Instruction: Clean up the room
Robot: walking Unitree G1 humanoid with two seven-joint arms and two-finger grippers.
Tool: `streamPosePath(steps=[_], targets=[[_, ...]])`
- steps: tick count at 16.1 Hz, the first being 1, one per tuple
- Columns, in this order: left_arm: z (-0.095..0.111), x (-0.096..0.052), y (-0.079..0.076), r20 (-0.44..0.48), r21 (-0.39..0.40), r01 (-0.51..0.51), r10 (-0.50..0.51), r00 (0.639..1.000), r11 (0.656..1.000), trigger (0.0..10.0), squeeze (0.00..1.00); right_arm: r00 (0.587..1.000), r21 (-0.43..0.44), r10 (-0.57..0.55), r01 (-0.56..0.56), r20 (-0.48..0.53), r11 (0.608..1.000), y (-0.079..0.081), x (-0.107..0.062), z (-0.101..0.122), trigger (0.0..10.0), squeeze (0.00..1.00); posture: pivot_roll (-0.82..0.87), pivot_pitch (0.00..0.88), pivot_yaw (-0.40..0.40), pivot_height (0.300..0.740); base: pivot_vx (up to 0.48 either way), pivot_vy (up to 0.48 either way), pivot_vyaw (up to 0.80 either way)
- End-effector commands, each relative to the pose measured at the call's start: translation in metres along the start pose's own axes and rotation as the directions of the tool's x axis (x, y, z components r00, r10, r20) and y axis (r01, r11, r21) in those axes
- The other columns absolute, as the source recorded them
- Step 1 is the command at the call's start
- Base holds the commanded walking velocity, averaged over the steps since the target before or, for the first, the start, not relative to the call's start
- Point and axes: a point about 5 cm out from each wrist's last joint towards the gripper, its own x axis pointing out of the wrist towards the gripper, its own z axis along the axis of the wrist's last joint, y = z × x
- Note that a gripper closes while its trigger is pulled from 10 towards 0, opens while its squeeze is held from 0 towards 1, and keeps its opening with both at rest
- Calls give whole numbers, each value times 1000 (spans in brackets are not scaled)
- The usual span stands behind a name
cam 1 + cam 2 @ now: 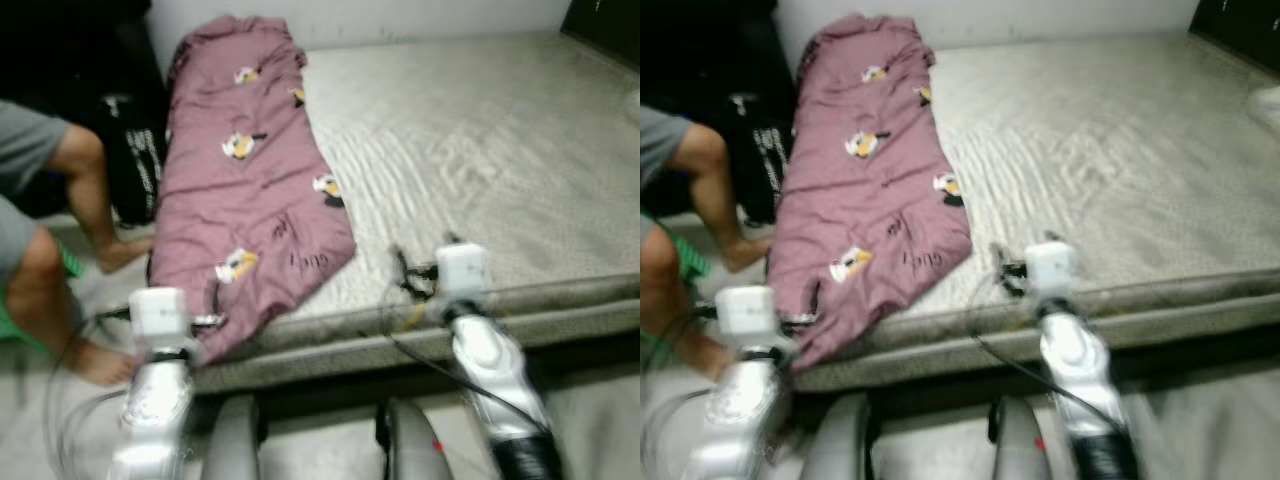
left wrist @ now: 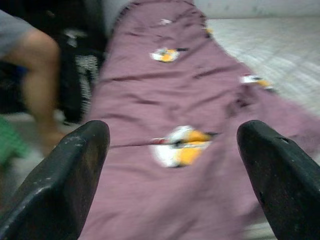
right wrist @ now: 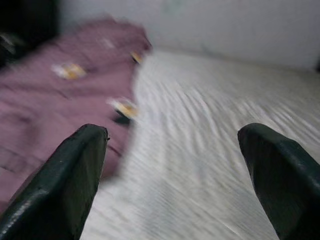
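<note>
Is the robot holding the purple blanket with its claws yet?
No. Both the left gripper and the right gripper are open and hold nothing; the blanket lies on the bed.

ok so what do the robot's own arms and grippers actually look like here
Both arms are shiny silver tubes, each ending in a boxy white wrist block. Thin black cables loop off the right arm toward the mattress edge, and more trail beside the left arm. The left gripper and right gripper each have two long, black, matte, round-tipped fingers.
</note>
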Motion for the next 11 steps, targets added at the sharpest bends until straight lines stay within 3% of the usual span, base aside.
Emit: streamPosePath(steps=[1, 5, 11], targets=[[1, 0, 7, 6, 15, 2, -2, 1000, 1000, 10000, 0, 1000, 15, 12, -13, 27, 1000, 6, 5, 7, 10000, 0, -15, 0, 32, 573, 349, 0, 0], [-3, 1, 7, -46, 23, -16, 17, 999, 1000, 10000, 0, 1000, 6, -3, 3, 12, 1000, 0, -1, 5, 10000, 0, -22, 12, 13, 573, 64, 0, 0], [-6, 32, 24, -173, 83, -31, 45, 984, 996, 10000, 0, 997, -18, -47, 46, -61, 999, -22, -45, 1, 10000, 0, -110, 162, 12, 518, 0, 0, 0]])
